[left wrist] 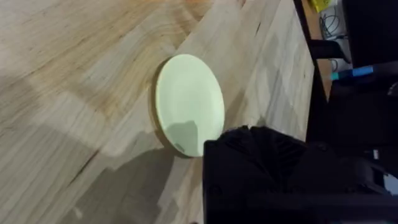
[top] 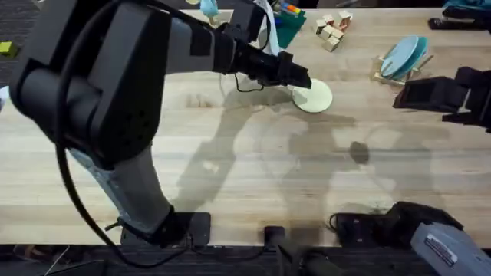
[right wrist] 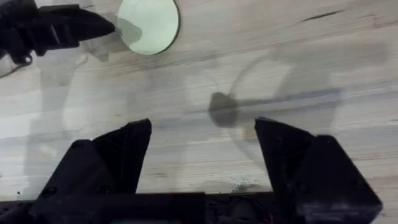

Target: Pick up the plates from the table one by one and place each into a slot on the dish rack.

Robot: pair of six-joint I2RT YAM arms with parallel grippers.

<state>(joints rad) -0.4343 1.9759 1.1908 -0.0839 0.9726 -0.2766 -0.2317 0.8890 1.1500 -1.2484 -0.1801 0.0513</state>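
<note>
Turquoise plate (top: 402, 55) already stands in the dish rack (top: 383, 73) near the table's (top: 230, 176) far right corner. 1 cream plate (top: 313, 97) remains flat by the left gripper (top: 301, 80), which is shut; the right gripper (right wrist: 202, 146) hangs spread, empty.

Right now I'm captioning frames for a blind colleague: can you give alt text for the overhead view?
The left arm reaches across a wooden table, its left gripper at the edge of a cream plate lying flat. At the far right, a blue plate stands in a small wooden dish rack.
</note>
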